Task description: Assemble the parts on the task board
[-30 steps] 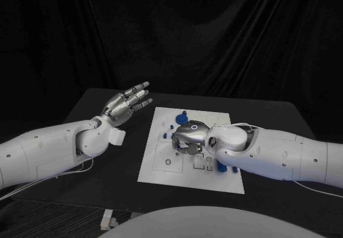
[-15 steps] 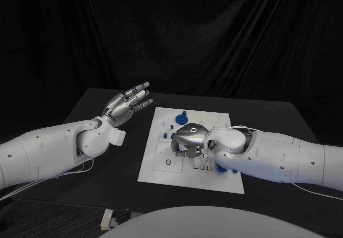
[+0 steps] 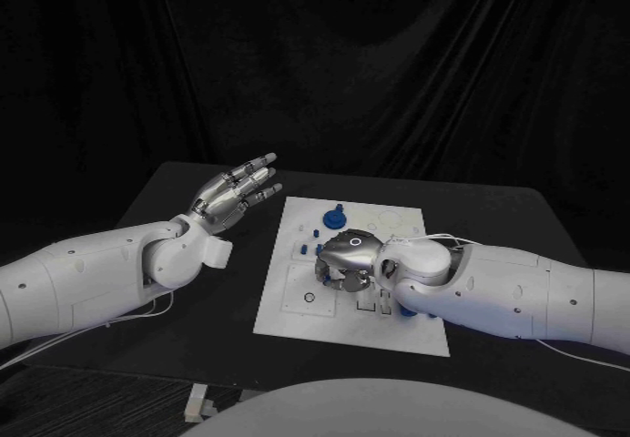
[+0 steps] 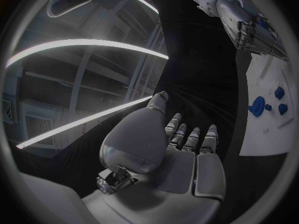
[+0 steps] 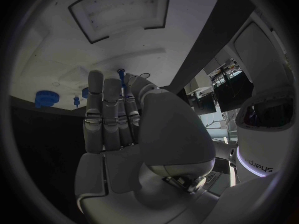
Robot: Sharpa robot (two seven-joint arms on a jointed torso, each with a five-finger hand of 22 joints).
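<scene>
So the right hand [image 3: 347, 259] is down over the middle of the task board [image 3: 291, 296], palm facing the plate and fingers curled under. In the right wrist view there's a small blue peg [image 5: 121, 73] showing right at the fingertips [image 5: 95, 79], so my read is it's pinching that peg and lining it up over a hole. I can't actually see the contact, though, so whether it's really gripping it I can't tell. Keeping the hand that low and hunched makes sense if it's trying to seat something small straight down.

The left hand [image 3: 234, 193] is parked off to the side above the worktop [image 3: 171, 182], well clear of the board, fingers straight and spread with nothing in them. Looks like it's just staying out of the way so the right arm has room.

The other blue parts sit on the board: a bigger round blue knob [image 3: 333, 218] near the far edge and a few blue pegs [image 3: 409, 311] tucked beside the right wrist.

Compared to a second ago: the right hand has crept slightly toward the near-left side of the board and dipped a bit. The left hand hasn't budged.
</scene>
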